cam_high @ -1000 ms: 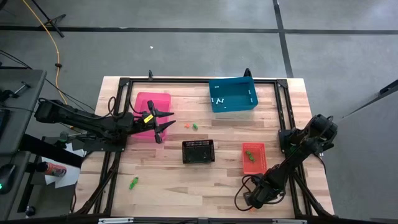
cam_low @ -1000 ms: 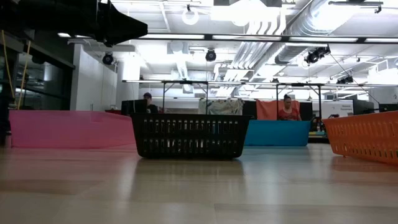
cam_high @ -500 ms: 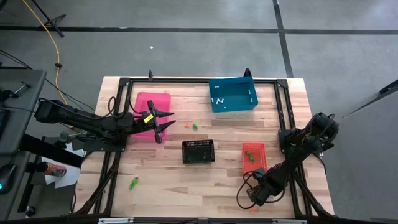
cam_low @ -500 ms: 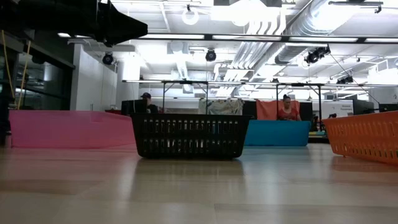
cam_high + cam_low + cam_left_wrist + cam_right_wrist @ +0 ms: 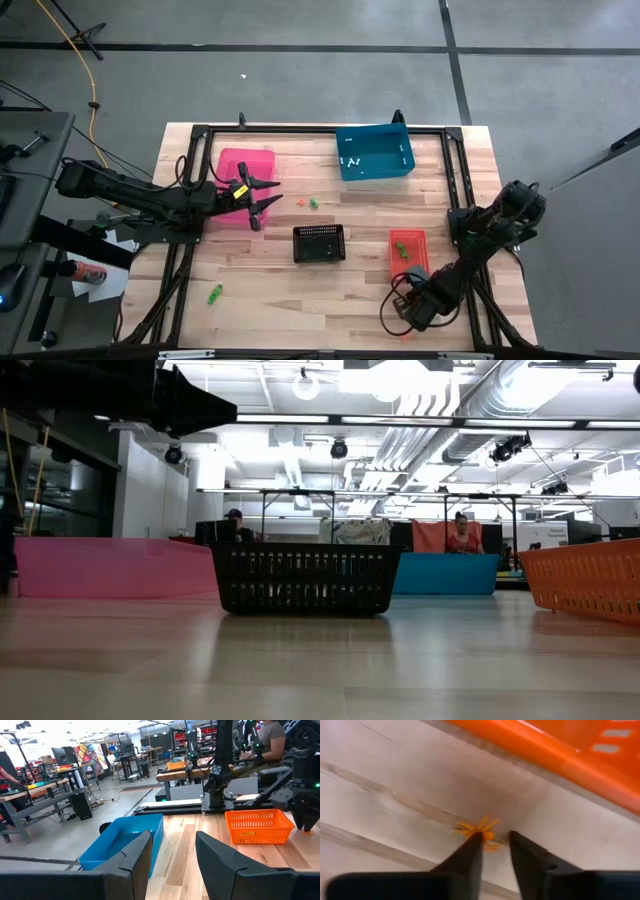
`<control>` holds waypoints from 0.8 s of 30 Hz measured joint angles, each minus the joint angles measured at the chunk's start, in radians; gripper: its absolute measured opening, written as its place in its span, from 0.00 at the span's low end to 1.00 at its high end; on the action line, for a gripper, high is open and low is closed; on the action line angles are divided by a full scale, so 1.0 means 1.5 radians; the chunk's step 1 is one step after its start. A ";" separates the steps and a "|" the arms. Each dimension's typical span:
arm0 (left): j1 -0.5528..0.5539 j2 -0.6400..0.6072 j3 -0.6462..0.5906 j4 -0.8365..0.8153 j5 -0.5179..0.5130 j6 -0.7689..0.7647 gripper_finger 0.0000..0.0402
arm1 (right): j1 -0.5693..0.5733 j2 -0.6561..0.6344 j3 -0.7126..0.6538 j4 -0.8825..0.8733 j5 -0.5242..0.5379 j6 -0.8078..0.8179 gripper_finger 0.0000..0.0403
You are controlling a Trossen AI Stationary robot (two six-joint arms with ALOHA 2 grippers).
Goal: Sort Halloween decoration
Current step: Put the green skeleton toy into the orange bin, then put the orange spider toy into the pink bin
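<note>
A tiny orange spidery plastic trinket [image 5: 481, 831] lies flat on the wood beside the orange mesh bin [image 5: 580, 750].

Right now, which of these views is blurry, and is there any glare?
Right wrist view: soft with blur, the orange trinket and orange bin smeared. Low view: ceiling lights glare and reflect off the table. High view: evenly lit, sharp.
</note>
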 joint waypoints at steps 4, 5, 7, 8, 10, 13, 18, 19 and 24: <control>0.000 0.000 0.000 0.000 0.000 0.000 0.35 | 0.019 0.000 0.000 -0.003 0.016 -0.002 0.03; 0.000 0.000 0.000 0.001 0.000 0.000 0.35 | 0.024 0.000 -0.001 -0.004 0.015 -0.002 0.03; 0.000 0.000 0.000 0.001 0.000 0.000 0.35 | 0.034 0.000 -0.001 -0.007 0.002 0.002 0.05; 0.000 0.000 0.000 0.001 0.000 0.000 0.35 | 0.040 -0.002 -0.001 -0.007 -0.005 0.002 0.04; 0.000 0.000 0.000 0.001 0.000 0.000 0.35 | 0.050 -0.004 0.010 -0.021 -0.008 -0.001 0.02; 0.000 0.000 0.000 0.005 0.000 0.000 0.35 | 0.061 -0.006 0.040 -0.082 0.001 -0.030 0.01; 0.000 0.000 0.000 0.011 0.000 0.000 0.35 | 0.064 -0.024 0.114 -0.187 0.026 -0.093 0.00; 0.000 0.000 0.000 0.011 0.000 0.000 0.35 | 0.064 -0.029 0.127 -0.209 0.040 -0.102 0.00; 0.000 0.000 0.000 0.011 0.000 0.000 0.35 | 0.060 -0.058 0.170 -0.263 0.101 -0.126 0.00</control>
